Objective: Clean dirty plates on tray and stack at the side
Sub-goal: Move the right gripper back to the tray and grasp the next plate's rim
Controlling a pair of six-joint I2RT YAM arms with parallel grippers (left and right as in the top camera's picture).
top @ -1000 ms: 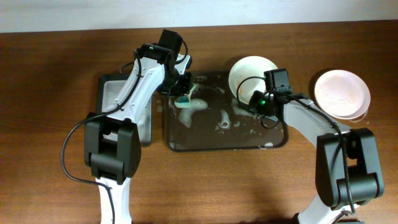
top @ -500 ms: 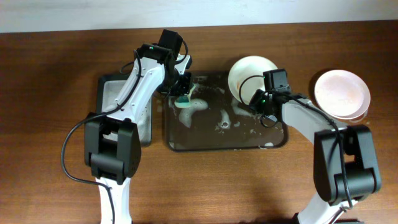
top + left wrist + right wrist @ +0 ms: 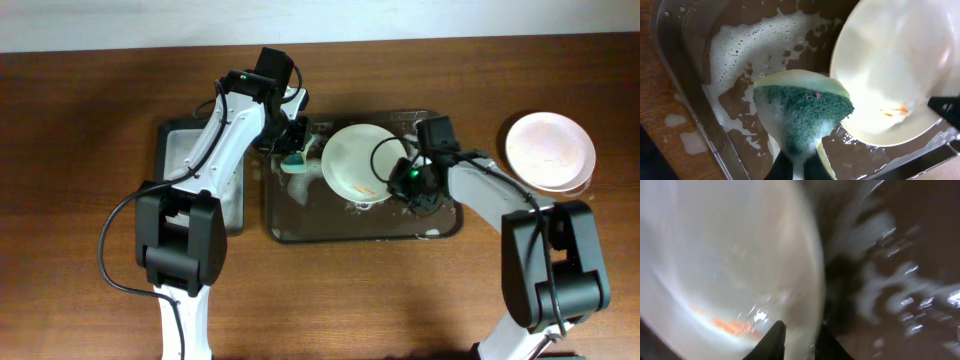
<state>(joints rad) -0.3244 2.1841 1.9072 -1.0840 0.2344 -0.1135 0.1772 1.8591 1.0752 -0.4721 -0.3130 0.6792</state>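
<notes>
The tray [image 3: 350,238] lies in the middle of the wooden surface [image 3: 100,100], and there is white foam [image 3: 735,55] on its wet bottom. Inside the tray, in its upper middle part, is one dirty plate [image 3: 352,162]. It shows a thin orange smear [image 3: 896,110] near its lower rim. The right hand [image 3: 402,182] is slightly open around the right rim of this plate. In the right wrist view, which is very blurred, one finger is on the inner side of the rim and the other finger is behind it. The plate looks tilted, but I cannot tell whether its low edge touches the tray bottom. A black cable [image 3: 385,152] of the right arm hangs across the right part of the plate and hides a little of it.

The left hand [image 3: 795,169] is closed on a sponge [image 3: 802,117], green and rough on one face and yellow at its edge, with foam on it. The sponge hangs over the left part of the tray, just beside the left edge of the plate. The overhead view shows a narrow gap between them.

To the left of the tray stands a narrower dark tub [image 3: 172,150]; the left arm covers part of it. Well apart, at the right side of the surface, two plates [image 3: 548,148] lie stacked outside the tray.
</notes>
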